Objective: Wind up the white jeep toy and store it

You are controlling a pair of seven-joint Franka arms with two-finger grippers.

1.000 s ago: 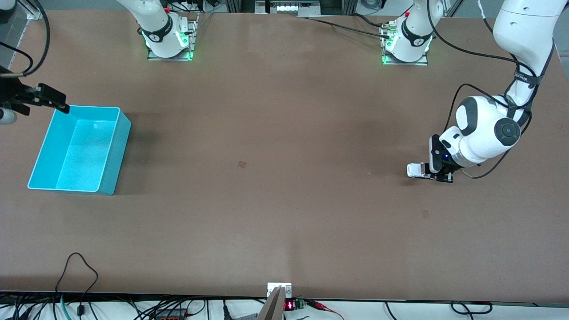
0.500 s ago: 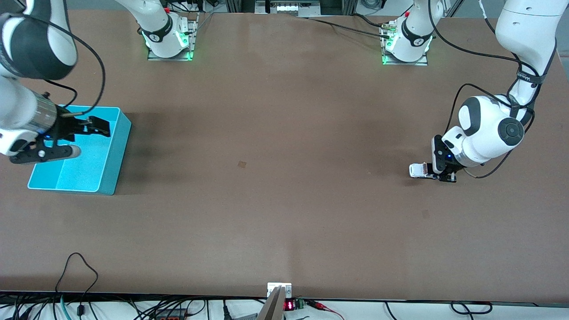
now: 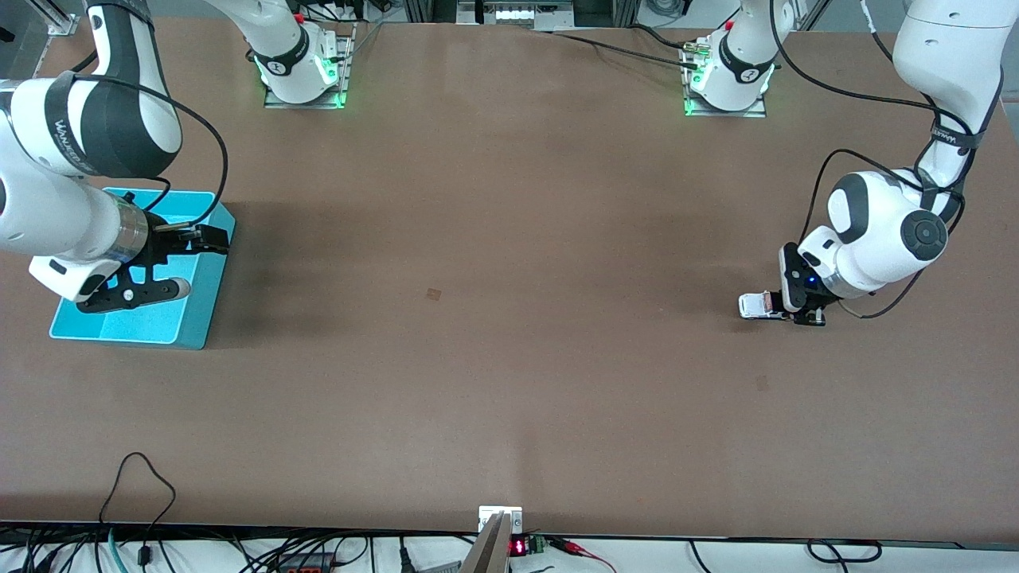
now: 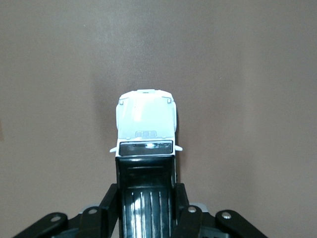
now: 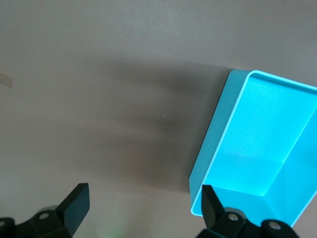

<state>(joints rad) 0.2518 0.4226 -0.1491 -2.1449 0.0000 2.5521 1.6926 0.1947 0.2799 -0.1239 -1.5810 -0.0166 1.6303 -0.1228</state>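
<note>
The white jeep toy (image 3: 753,305) has a black roof panel and sits on the brown table toward the left arm's end. My left gripper (image 3: 778,307) is shut on its rear half, low at the table. In the left wrist view the jeep's white hood (image 4: 146,119) sticks out ahead of the left gripper (image 4: 146,210), whose fingers (image 4: 110,201) press its black sides. My right gripper (image 3: 193,263) is open and empty over the inner edge of the turquoise bin (image 3: 119,330). In the right wrist view the right gripper (image 5: 142,203) is spread wide, one fingertip over the bin (image 5: 257,148).
The bin is empty and stands at the right arm's end of the table. A small tape mark (image 3: 433,294) lies mid-table. Cables (image 3: 135,477) hang at the edge nearest the camera. Both arm bases stand along the farthest edge.
My right arm has swung in from off the table's end to above the bin's inner edge. My left gripper has drawn the jeep slightly toward the left arm's end.
</note>
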